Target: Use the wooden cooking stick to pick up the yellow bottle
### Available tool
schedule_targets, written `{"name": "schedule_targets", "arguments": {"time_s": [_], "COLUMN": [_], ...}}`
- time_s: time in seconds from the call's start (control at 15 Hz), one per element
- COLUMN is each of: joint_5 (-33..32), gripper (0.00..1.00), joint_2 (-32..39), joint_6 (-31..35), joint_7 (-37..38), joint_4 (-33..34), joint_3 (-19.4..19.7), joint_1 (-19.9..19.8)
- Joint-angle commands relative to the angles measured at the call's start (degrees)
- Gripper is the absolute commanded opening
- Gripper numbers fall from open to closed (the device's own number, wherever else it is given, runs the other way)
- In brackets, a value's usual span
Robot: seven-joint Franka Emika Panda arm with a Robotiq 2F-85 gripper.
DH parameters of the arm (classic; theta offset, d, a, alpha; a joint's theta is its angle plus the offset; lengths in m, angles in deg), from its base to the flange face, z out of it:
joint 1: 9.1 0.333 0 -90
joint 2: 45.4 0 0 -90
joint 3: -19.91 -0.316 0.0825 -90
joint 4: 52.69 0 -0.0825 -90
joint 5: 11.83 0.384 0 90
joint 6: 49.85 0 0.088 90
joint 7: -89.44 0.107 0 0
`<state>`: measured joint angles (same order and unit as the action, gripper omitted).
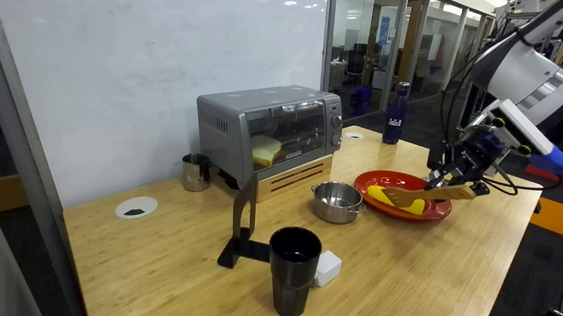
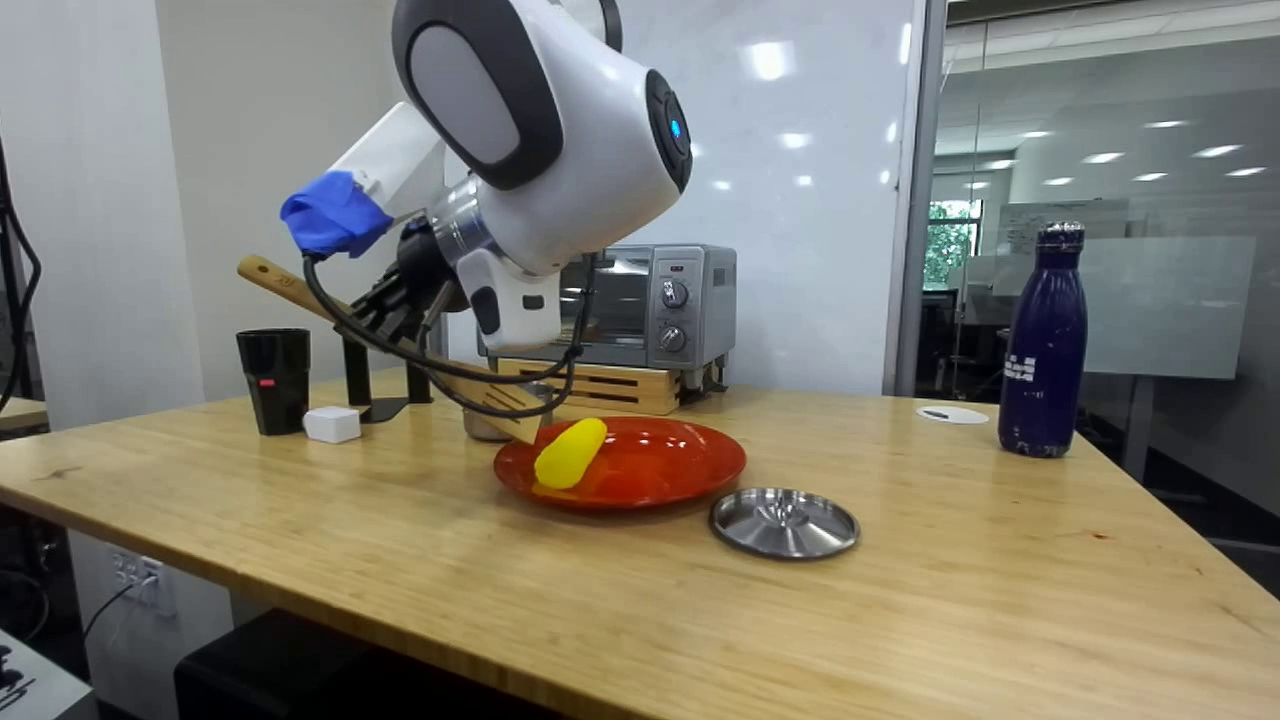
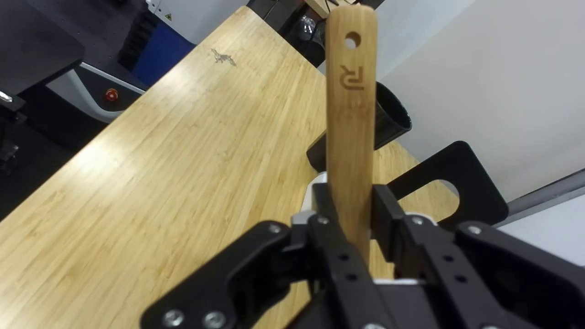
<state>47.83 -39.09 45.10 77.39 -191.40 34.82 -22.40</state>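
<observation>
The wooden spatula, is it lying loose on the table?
No, in the wrist view the claw grips the wooden spatula and holds it above the table.

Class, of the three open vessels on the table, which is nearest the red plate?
The two-handled metal pot, beside the red plate; the tall black cup and the metal cup by the toaster oven stand farther off.
</observation>
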Motion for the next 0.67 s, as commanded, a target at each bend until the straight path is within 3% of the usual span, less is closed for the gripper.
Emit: {"name": "schedule_targets", "arguments": {"time_s": [0.0, 0.27, 0.6], "joint_5": [-0.2, -2.2, -12.2], "gripper": [0.06, 0.06, 0.06], "joint_2": [5.3, 6.9, 5.7], "joint_6": [-3.0, -2.4, -3.0], "joint_7": [-1.7, -0.1, 6.1], "joint_4": [3.2, 4.9, 7.3], "joint_3": [0.2, 0.4, 1.0], "joint_1": [-1.5, -1.6, -1.3]}}
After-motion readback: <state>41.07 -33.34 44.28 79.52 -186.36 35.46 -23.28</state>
